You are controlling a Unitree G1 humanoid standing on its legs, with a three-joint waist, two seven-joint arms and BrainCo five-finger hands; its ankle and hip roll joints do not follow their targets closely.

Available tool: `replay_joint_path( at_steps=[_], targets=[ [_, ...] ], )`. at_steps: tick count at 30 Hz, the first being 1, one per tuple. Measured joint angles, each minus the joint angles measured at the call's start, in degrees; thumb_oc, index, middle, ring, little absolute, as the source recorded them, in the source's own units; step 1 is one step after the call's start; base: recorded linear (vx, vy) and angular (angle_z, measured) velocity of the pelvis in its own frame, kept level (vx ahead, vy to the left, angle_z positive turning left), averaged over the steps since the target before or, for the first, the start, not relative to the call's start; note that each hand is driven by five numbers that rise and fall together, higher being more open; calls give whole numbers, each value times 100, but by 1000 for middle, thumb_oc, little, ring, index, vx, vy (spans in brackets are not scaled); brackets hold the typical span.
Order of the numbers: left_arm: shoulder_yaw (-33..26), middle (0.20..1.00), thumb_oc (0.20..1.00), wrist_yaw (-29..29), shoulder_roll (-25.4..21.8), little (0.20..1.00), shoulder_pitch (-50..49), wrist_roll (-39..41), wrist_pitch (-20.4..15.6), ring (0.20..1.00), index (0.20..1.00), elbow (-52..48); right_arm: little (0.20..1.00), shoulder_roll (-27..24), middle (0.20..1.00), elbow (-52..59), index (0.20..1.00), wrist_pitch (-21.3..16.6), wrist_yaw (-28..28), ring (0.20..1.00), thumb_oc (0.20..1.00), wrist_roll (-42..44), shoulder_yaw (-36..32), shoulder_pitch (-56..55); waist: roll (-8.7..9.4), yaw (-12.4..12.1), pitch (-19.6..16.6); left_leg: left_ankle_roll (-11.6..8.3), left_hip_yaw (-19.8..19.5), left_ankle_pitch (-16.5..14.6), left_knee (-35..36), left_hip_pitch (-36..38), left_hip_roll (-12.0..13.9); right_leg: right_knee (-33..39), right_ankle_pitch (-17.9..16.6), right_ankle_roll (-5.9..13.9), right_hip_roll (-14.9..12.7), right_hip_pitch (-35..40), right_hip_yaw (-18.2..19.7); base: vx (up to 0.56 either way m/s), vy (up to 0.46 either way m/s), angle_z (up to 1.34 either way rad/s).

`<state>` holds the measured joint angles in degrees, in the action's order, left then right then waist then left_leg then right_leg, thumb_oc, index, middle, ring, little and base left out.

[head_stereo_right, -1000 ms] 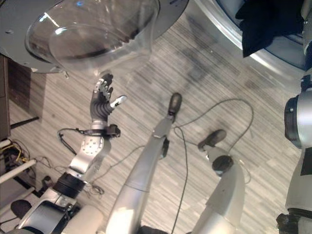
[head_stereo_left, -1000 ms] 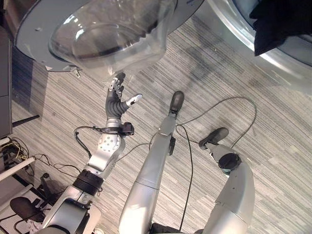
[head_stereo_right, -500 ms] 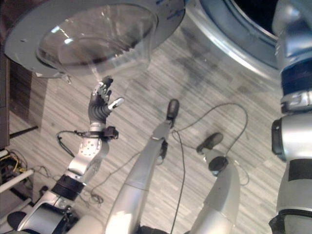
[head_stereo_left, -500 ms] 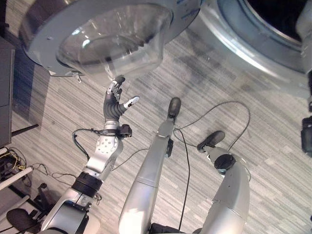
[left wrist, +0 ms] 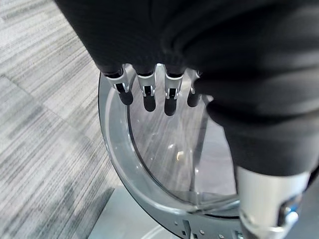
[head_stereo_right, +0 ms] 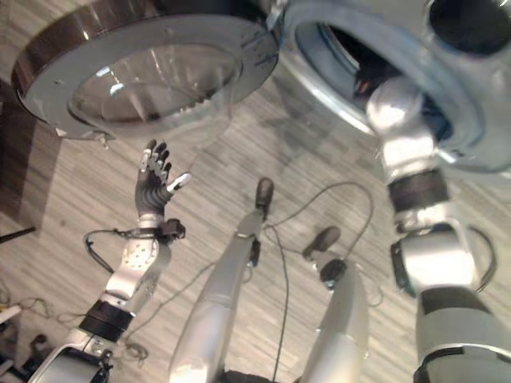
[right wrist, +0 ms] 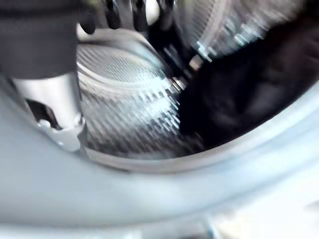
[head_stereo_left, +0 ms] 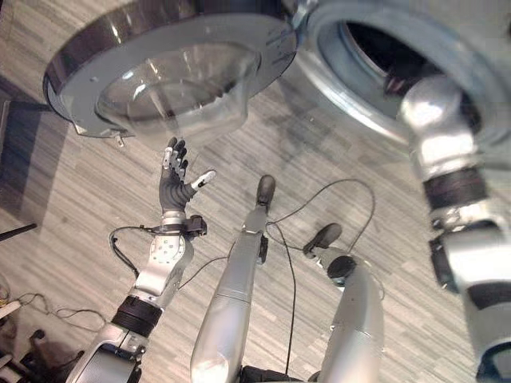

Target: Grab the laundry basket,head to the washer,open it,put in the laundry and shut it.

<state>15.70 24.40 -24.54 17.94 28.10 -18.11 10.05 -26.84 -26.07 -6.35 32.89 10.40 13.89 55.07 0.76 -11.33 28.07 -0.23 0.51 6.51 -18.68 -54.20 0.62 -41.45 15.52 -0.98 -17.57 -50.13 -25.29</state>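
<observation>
The washer's round door (head_stereo_left: 176, 80) stands swung open at the upper left, its glass bowl facing me. The drum opening (head_stereo_left: 375, 56) is at the upper right, and my right arm (head_stereo_left: 447, 175) reaches up into it, the hand hidden past the rim. In the right wrist view my right hand (right wrist: 50, 107) is inside the ribbed steel drum (right wrist: 129, 109), fingers straight, beside a dark bundle of laundry (right wrist: 249, 94) lying in the drum. My left hand (head_stereo_left: 174, 182) is open just under the door, fingertips (left wrist: 149, 94) close to the glass, holding nothing.
Grey striped flooring (head_stereo_left: 96, 183) spreads below the washer. The open door overhangs the space above my left hand. A dark piece of furniture (head_stereo_right: 14, 159) stands at the far left.
The dark cloth that hung over the washer's rim a second ago is now inside the drum, and my right arm has gone in after it. The camera has tilted up; the left hand stays open.
</observation>
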Motion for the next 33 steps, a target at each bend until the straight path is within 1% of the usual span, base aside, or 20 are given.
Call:
replay_joint_path(
  at_steps=[1, 2, 3, 6, 8, 11, 13, 14, 16, 17, 19, 21, 24, 25, 26, 27, 28, 30, 31, 33],
  targets=[
    [-127, 1000, 1000, -7, -8, 1000, -126, 0, 34, 1000, 1000, -3, 1000, 288, 1000, 141, 1000, -96, -121, 1000, 1000, 3, 34, -426, 61, 45, 23, -3, 15, 9, 118, 254, 30, 163, -40, 19, 69, 258, -6, -72, -50, -22],
    [-195, 1000, 1000, -7, -6, 1000, -343, -4, 33, 1000, 1000, 1, 1000, 495, 1000, 137, 1000, -89, -337, 1000, 1000, 8, 367, -1138, 180, 128, -267, -3, 31, 8, 192, 414, 94, 366, -111, 82, 230, 465, -1, -87, -59, -23],
    [-210, 1000, 1000, -41, 6, 1000, -393, -5, 38, 1000, 1000, -22, 1000, 622, 1000, 133, 1000, -124, -436, 1000, 1000, 9, 385, -1472, 216, 165, -413, -6, 21, 8, 265, 437, 127, 446, -129, 72, 272, 476, -16, -79, -51, -20],
    [-374, 1000, 1000, -55, 15, 1000, -450, -4, 79, 1000, 1000, -37, 1000, 1030, 1000, 77, 1000, -136, -644, 1000, 1000, 175, 307, -2065, 308, 184, -488, -120, 24, 86, 500, 711, 243, 671, -212, 20, 415, 704, -41, -23, -19, -11],
    [-412, 1000, 1000, -57, 17, 1000, -465, -5, 87, 1000, 1000, -15, 1000, 1201, 1000, 69, 1000, -120, -777, 1000, 1000, 244, 437, -2376, 277, 201, -557, -187, 24, 125, 605, 820, 283, 717, -218, 11, 500, 795, -38, -24, -16, -8],
    [-429, 1000, 1000, -64, 31, 1000, -562, -7, 157, 1000, 1000, 5, 1000, 1605, 1000, 63, 1000, -173, -971, 1000, 1000, 477, 570, -2901, 268, 209, -725, -301, 29, 222, 842, 1035, 350, 802, -230, -25, 586, 915, -38, -13, -5, -6],
    [-425, 1000, 1000, -80, 111, 1000, -641, -8, 168, 1000, 1000, 8, 1000, 1668, 1000, 66, 1000, -175, -1089, 1000, 1000, 586, 722, -3155, 203, 238, -806, -316, 19, 258, 929, 1183, 358, 812, -226, -29, 602, 1025, -42, 0, 0, 0],
    [-423, 1000, 1000, -89, 258, 1000, -752, -17, 175, 1000, 1000, 46, 1000, 1735, 1000, 81, 1000, -191, -1223, 1000, 1000, 756, 883, -3474, 144, 254, -867, -320, 34, 258, 969, 1389, 389, 882, -224, -32, 643, 1228, -41, 6, 16, -3],
    [-407, 1000, 1000, -94, 328, 1000, -842, -21, 201, 1000, 1000, 75, 1000, 1758, 1000, 84, 1000, -204, -1322, 1000, 1000, 901, 930, -3680, 126, 282, -972, -320, 44, 256, 1006, 1472, 400, 921, -221, -32, 661, 1308, -35, 23, 8, -6],
    [-390, 1000, 1000, -116, 480, 1000, -927, -53, 212, 1000, 1000, 236, 1000, 1728, 1000, 85, 1000, -207, -1511, 1000, 1000, 1180, 994, -4080, 102, 297, -1121, -320, 95, 256, 1113, 1700, 421, 1016, -221, -31, 699, 1506, -16, 49, 21, -8],
    [-386, 1000, 1000, -131, 515, 1000, -979, -54, 222, 1000, 1000, 374, 1000, 1658, 1000, 101, 1000, -203, -1637, 1000, 1000, 1265, 1007, -4349, 102, 317, -1144, -309, 149, 240, 1145, 1948, 440, 1094, -225, -27, 729, 1741, 15, 52, 26, -11],
    [-385, 1000, 1000, -184, 512, 1000, -1148, -57, 244, 1000, 1000, 514, 1000, 1454, 1000, 201, 1000, -205, -1783, 1000, 1000, 1344, 1047, -4727, 109, 428, -1327, -288, 185, 184, 1197, 2200, 447, 1206, -218, -6, 762, 1995, 46, 55, 27, -9],
    [-376, 1000, 1000, -275, 519, 1000, -1367, -123, 273, 1000, 1000, 703, 1000, 1243, 1000, 283, 1000, -202, -1879, 1000, 1000, 1350, 842, -5037, 110, 547, -1468, -259, 296, 145, 1279, 2520, 468, 1305, -222, 19, 791, 2254, 139, 114, 53, -15],
    [-424, 1000, 1000, -341, 555, 1000, -1474, -123, 338, 1000, 1000, 938, 1000, 1082, 1000, 375, 1000, -184, -1997, 1000, 1000, 1346, 656, -5237, 105, 677, -1473, -267, 309, 100, 1302, 2826, 481, 1407, -222, 55, 797, 2556, 197, 116, 56, -19],
    [-459, 1000, 1000, -341, 607, 1000, -1561, -120, 382, 1000, 1000, 1055, 1000, 1016, 1000, 457, 1000, -183, -2044, 1000, 1000, 1345, 576, -5376, 94, 699, -1518, -228, 362, 31, 1303, 3016, 479, 1460, -240, 96, 814, 2745, 244, 134, 67, -24],
    [-474, 1000, 1000, -343, 664, 1000, -1707, -120, 384, 1000, 1000, 1133, 1000, 918, 1000, 535, 1000, -185, -2051, 1000, 1000, 1342, 524, -5564, 92, 727, -1666, -233, 424, -31, 1305, 3128, 479, 1549, -240, 133, 843, 2869, 288, 92, 49, -28],
    [-491, 1000, 1000, -351, 698, 1000, -1851, -119, 385, 1000, 1000, 1170, 1000, 768, 1000, 559, 1000, -193, -2050, 1000, 1000, 1330, 414, -5752, 117, 791, -1902, -244, 486, -91, 1295, 3153, 486, 1639, -231, 156, 863, 2883, 347, 157, 81, -27],
    [-634, 1000, 1000, -431, 718, 1000, -1987, -119, 395, 1000, 1000, 1194, 1000, 584, 1000, 857, 1000, -175, -2068, 1000, 1000, 1114, 128, -5993, 116, 911, -1960, -233, 537, -135, 1314, 3343, 495, 1746, -252, 221, 888, 3076, 422, 146, 85, -19],
    [-696, 1000, 1000, -445, 725, 1000, -2026, -117, 396, 1000, 1000, 1194, 1000, 577, 1000, 935, 1000, -175, -2042, 1000, 1000, 1055, 17, -6065, 114, 935, -1973, -228, 571, -160, 1322, 3429, 487, 1800, -268, 236, 901, 3155, 444, 169, 109, -20],
    [-968, 1000, 1000, -459, 780, 1000, -2129, -118, 395, 1000, 1000, 1256, 1000, 709, 1000, 1195, 1000, -167, -1950, 1000, 1000, 797, -547, -6241, 109, 979, -2010, -174, 716, -248, 1358, 3696, 493, 1980, -353, 254, 950, 3384, 607, 193, 137, -40]
  ],
)
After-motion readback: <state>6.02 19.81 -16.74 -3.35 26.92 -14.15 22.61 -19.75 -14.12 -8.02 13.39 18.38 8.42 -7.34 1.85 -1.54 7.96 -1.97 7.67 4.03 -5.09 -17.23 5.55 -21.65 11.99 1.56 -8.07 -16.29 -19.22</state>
